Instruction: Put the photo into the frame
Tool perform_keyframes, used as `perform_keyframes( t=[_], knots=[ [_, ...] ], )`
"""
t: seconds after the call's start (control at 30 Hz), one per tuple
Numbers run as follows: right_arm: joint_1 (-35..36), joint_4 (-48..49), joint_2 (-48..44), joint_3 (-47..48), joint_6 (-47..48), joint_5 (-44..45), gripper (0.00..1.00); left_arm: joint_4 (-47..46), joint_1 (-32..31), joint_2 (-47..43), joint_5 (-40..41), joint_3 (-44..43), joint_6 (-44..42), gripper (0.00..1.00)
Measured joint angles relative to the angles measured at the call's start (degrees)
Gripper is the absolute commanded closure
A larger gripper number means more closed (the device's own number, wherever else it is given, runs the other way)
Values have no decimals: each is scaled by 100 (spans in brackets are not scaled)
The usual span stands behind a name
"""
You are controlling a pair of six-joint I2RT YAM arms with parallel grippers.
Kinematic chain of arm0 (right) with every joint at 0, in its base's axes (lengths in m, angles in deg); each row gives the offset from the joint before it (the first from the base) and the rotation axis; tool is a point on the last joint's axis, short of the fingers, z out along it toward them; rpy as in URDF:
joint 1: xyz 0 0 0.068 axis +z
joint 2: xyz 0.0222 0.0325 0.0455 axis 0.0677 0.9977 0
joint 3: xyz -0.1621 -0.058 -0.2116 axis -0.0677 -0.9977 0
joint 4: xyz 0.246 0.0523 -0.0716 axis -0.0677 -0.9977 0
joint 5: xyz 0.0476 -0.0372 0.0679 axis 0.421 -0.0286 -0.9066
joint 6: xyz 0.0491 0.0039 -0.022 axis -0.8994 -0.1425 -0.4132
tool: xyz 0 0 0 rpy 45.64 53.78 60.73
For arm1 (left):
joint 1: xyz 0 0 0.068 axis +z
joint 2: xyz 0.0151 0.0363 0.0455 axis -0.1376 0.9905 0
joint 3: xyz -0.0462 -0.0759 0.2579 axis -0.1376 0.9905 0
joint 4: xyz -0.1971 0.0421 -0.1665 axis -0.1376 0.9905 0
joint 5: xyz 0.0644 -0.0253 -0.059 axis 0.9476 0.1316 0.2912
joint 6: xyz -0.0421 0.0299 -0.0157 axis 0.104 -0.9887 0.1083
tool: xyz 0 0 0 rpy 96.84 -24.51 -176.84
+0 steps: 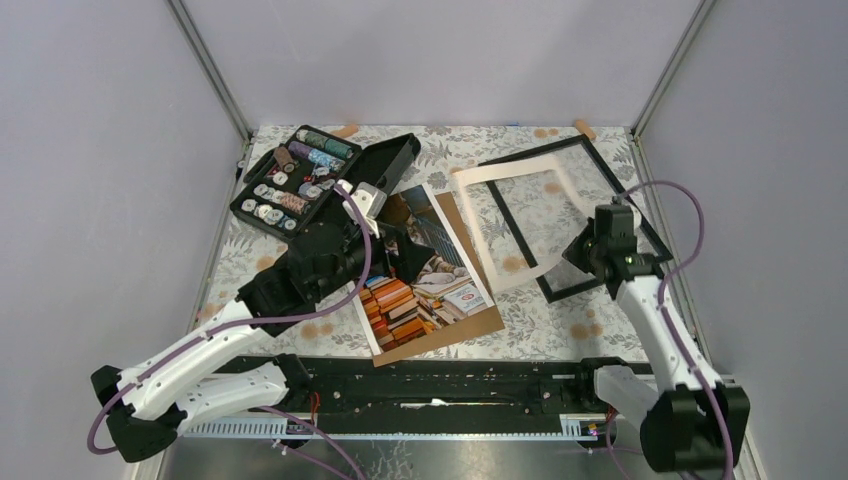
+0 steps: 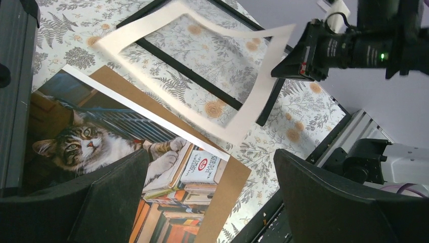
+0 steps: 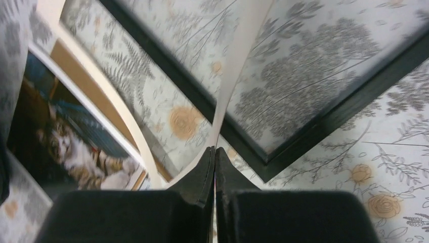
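Near the tabletop's (image 1: 560, 330) front edge, the photo (image 1: 425, 280) lies on a brown backing board (image 1: 470, 325), the left claw (image 2: 210, 167) spread wide above it. Farther right, the right claw (image 3: 214, 152) pinches the cream mat (image 1: 505, 172), held curled above the black frame (image 2: 192, 76).

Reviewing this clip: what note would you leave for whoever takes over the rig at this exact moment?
Left gripper: open, holding nothing, hovering over the photo.
Right gripper: shut on an edge of the cream mat, which is lifted and bowed over the frame.
Photo: face up on the brown backing board, to the left of the frame.
Frame: lying flat, nothing in it.
Done: the frame is apart, with the mat and board out.
Left: put the mat, photo and board into the frame.
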Motion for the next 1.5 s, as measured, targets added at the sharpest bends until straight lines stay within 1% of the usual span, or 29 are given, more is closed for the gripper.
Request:
perform_keyframes(
  t=[0.03, 0.07, 0.13, 0.3, 0.43, 0.63, 0.77, 1.07, 1.27, 1.37, 1.5],
  knots=[
    [-61, -315, 387, 356, 208, -411, 100, 2, -26, 15, 7, 20, 4, 1],
    [-111, -363, 450, 422, 247, -511, 100, -4, -46, 26, 17, 33, 4, 1],
    [-175, -911, 745, 863, 461, -822, 100, -13, -96, 46, 48, 59, 7, 1],
    [-372, -1794, 898, 1766, 750, -911, 100, -37, -282, 90, 61, 98, 26, 1],
    [-743, -1969, 903, 2155, 793, -964, 100, -72, -350, 105, 59, 101, 48, 1],
    [-1344, -2050, 1281, 2393, 748, -1563, 100, -149, -380, 164, 57, 146, 92, 1],
    [-1759, -2050, 1541, 2457, 625, -2164, 100, -129, -516, 225, 59, 188, 92, 1],
    [-2850, -1998, 1606, 2457, 243, -3246, 100, -140, -841, 221, 66, 190, 90, 1],
    [-3281, -1978, 1801, 2424, 249, -3521, 100, -136, -962, 216, 129, 190, 85, 1],
    [-3480, -1985, 2068, 2420, 372, -3453, 100, -133, -1036, 216, 162, 190, 81, 1],
    [-3545, -2070, 2511, 2540, 564, -3169, 100, -120, -1147, 232, 201, 190, 59, 1]
  ],
)
